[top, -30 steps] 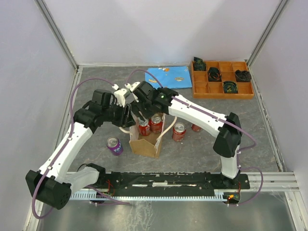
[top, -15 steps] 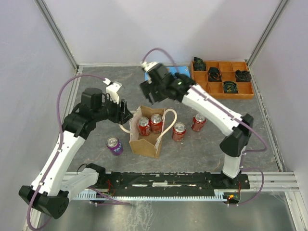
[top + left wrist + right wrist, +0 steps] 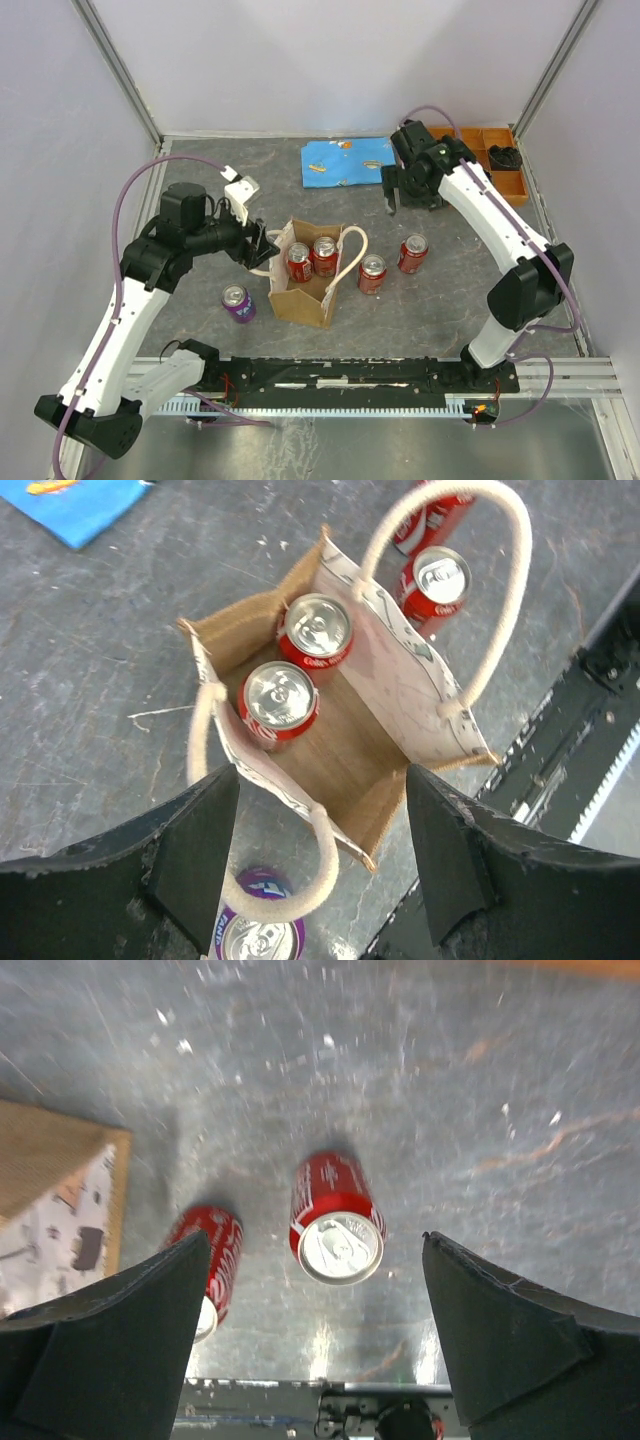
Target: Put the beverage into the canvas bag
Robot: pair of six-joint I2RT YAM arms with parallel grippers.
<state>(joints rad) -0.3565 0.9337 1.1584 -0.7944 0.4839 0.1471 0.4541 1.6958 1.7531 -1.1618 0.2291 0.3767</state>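
Observation:
The canvas bag (image 3: 303, 292) stands open at the table's middle, with two red cans (image 3: 299, 262) upright inside it. In the left wrist view I look down into the bag (image 3: 385, 690) at both cans (image 3: 314, 630). My left gripper (image 3: 264, 245) hovers at the bag's left rim, open (image 3: 320, 865), with the near cream handle (image 3: 290, 905) looping loose between the jaws. A purple can (image 3: 238, 302) stands left of the bag. Two more red cans (image 3: 372, 272) stand to its right. My right gripper (image 3: 408, 198) is open, high above the can (image 3: 338, 1222) farther from the bag, empty.
A blue cloth (image 3: 348, 160) lies at the back centre. An orange compartment tray (image 3: 497, 165) with dark items sits at the back right, partly behind the right arm. The arms' black base rail (image 3: 330, 372) runs along the near edge. Grey walls enclose three sides.
My right gripper has left the bag's mouth, swung back and to the right, and opened wide. The left gripper has opened wider beside the bag's left handle.

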